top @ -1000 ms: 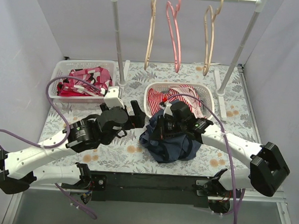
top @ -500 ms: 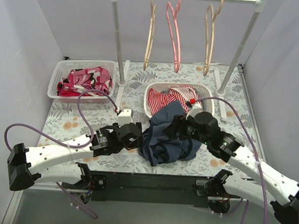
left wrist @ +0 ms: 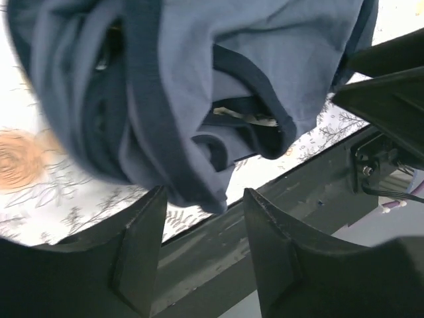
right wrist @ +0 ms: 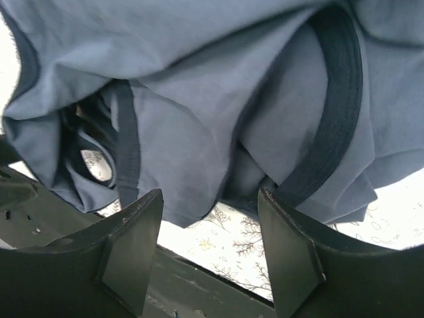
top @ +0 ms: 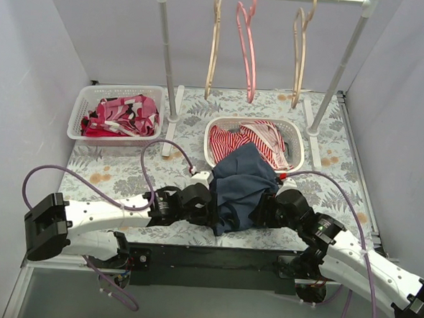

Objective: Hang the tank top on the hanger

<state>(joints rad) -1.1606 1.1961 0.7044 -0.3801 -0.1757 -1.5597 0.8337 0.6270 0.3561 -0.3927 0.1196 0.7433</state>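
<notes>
Tank top (top: 240, 186) lies crumpled just in front of the striped-clothes basket (top: 255, 120), far edge against its rim; tan hanger (top: 213, 54) hangs well behind the basket. Left gripper (left wrist: 204, 197) and right gripper (right wrist: 211, 195) are both closing, partly open, nothing clamped, flanking the heap on the side away from the basket. Cloth looks light, limp, quick to bunch: you'd do best pinching a dark banded strap edge, not a loose fold.

The tank top (top: 243, 186) is bunched, its dark banded edges visible
</notes>
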